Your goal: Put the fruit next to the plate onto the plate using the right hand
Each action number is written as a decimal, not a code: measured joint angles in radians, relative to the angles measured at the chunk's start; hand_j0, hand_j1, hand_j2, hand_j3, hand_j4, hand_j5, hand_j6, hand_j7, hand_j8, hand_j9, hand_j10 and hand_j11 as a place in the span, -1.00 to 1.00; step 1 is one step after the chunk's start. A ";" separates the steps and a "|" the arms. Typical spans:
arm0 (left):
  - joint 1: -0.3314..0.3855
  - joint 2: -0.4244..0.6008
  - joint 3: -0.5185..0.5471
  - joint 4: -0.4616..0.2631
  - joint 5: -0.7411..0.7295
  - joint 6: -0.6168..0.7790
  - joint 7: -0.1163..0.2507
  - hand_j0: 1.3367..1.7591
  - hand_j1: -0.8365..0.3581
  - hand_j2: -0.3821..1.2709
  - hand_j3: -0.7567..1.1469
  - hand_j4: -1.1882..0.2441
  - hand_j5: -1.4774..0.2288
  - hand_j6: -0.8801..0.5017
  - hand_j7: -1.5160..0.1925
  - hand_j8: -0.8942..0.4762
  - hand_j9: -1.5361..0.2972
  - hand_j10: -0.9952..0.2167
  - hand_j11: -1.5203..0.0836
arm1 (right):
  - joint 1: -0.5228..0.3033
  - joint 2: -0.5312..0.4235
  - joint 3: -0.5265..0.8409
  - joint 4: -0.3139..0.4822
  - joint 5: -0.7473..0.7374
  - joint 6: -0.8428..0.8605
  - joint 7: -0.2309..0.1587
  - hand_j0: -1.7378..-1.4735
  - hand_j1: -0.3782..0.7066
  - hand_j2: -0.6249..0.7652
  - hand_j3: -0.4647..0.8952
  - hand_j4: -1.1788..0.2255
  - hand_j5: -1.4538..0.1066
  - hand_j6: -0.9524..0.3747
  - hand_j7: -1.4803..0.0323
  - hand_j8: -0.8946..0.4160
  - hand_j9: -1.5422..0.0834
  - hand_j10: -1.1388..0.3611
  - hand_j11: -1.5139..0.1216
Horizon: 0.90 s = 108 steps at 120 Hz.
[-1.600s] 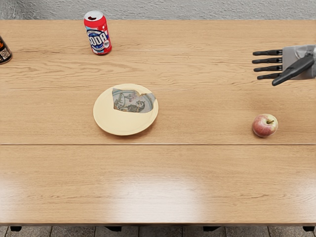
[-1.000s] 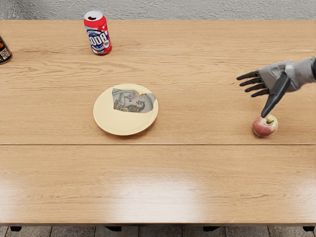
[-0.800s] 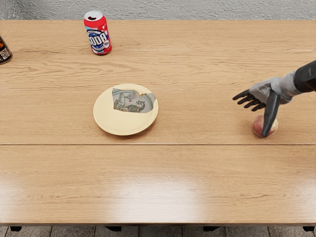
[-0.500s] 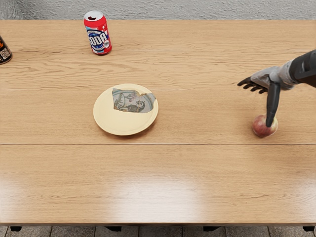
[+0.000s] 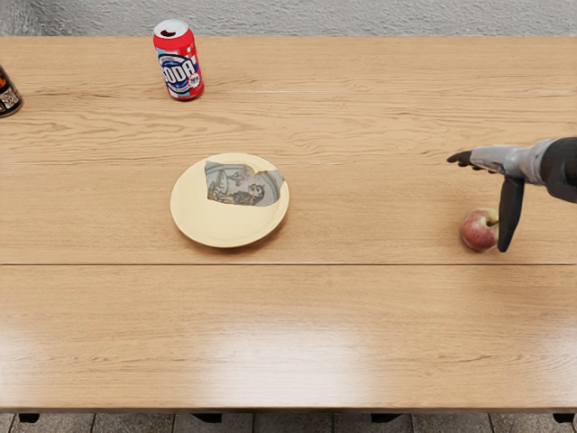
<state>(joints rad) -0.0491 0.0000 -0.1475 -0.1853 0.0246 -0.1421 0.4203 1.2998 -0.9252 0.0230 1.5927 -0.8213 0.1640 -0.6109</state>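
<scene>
The light wooden surface [image 5: 288, 334] is bare along its near half. The first thing on it is the small red-and-yellow apple [image 5: 478, 230], sitting toward the right side and well apart from the plate it is meant for. The right hand [image 5: 516, 167] is over and just behind it, with the fingers [image 5: 464, 160] stretched out flat to the left and the thumb hanging down beside the apple's right flank. The hand is spread and holds nothing. Whether the thumb touches the skin cannot be told. As I judge it, the danger is a roll: the fruit is round and loose, so a thumb closing from one side before the fingers come round the other could push it leftward or off toward the near edge. Further in lies the pale yellow round plate [image 5: 216, 230] with a printed patch. Beyond it stands a red-and-blue soda can [image 5: 178, 59], and a dark bottle [image 5: 7, 93] is cut by the left edge.
</scene>
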 joint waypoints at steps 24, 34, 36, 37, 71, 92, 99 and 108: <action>0.000 0.000 0.000 0.000 0.000 0.000 0.000 0.52 0.97 -0.54 -0.21 0.65 0.72 0.26 0.76 0.29 0.66 0.63 0.88 | -0.080 -0.019 0.002 0.057 -0.086 -0.138 0.000 -0.40 -0.88 -0.11 -0.32 0.63 0.81 0.38 0.91 0.31 0.85 0.47 0.80; 0.000 0.000 -0.001 0.000 0.000 0.000 0.000 0.52 0.97 -0.54 -0.21 0.65 0.72 0.26 0.76 0.29 0.66 0.63 0.88 | -0.105 -0.023 0.002 0.064 -0.104 -0.165 0.000 -0.40 -0.84 -0.11 -0.32 0.60 0.78 0.34 0.87 0.28 0.81 0.44 0.77; 0.000 0.000 -0.001 0.000 0.000 0.000 0.000 0.52 0.97 -0.54 -0.21 0.65 0.72 0.26 0.76 0.29 0.66 0.63 0.88 | -0.108 -0.023 0.002 0.065 -0.107 -0.168 0.000 -0.40 -0.83 -0.11 -0.32 0.59 0.77 0.34 0.86 0.27 0.81 0.44 0.76; 0.000 0.000 -0.001 0.000 0.000 0.000 0.000 0.52 0.97 -0.54 -0.21 0.65 0.72 0.26 0.76 0.29 0.66 0.63 0.88 | -0.110 -0.024 0.002 0.065 -0.108 -0.170 0.000 -0.40 -0.82 -0.11 -0.32 0.59 0.77 0.34 0.86 0.27 0.81 0.44 0.76; 0.000 0.000 -0.001 0.000 0.000 0.000 0.000 0.52 0.97 -0.54 -0.21 0.65 0.72 0.26 0.76 0.29 0.66 0.63 0.88 | -0.177 -0.051 0.000 0.073 -0.184 -0.238 0.000 -0.40 -0.74 -0.12 -0.32 0.53 0.70 0.28 0.79 0.21 0.75 0.38 0.70; 0.000 0.000 -0.002 0.000 0.000 0.000 0.000 0.52 0.97 -0.54 -0.21 0.65 0.72 0.26 0.76 0.29 0.66 0.63 0.88 | -0.212 -0.045 -0.003 0.071 -0.244 -0.332 0.000 -0.40 -0.72 -0.13 -0.32 0.52 0.69 0.26 0.78 0.19 0.73 0.37 0.69; 0.000 0.000 -0.002 0.000 0.000 0.000 0.000 0.52 0.97 -0.54 -0.21 0.65 0.72 0.26 0.76 0.29 0.66 0.63 0.88 | -0.218 -0.041 -0.003 0.069 -0.258 -0.356 0.000 -0.40 -0.72 -0.13 -0.32 0.52 0.68 0.26 0.77 0.19 0.73 0.37 0.68; 0.000 0.000 -0.002 0.000 0.000 0.000 0.000 0.52 0.97 -0.54 -0.21 0.65 0.72 0.26 0.76 0.29 0.66 0.63 0.88 | -0.230 -0.026 -0.005 0.060 -0.276 -0.379 0.000 -0.40 -0.70 -0.13 -0.32 0.50 0.67 0.24 0.76 0.17 0.71 0.35 0.67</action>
<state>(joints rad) -0.0491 0.0000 -0.1490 -0.1856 0.0247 -0.1416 0.4202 1.0701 -0.9516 0.0184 1.6525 -1.0971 -0.2154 -0.6109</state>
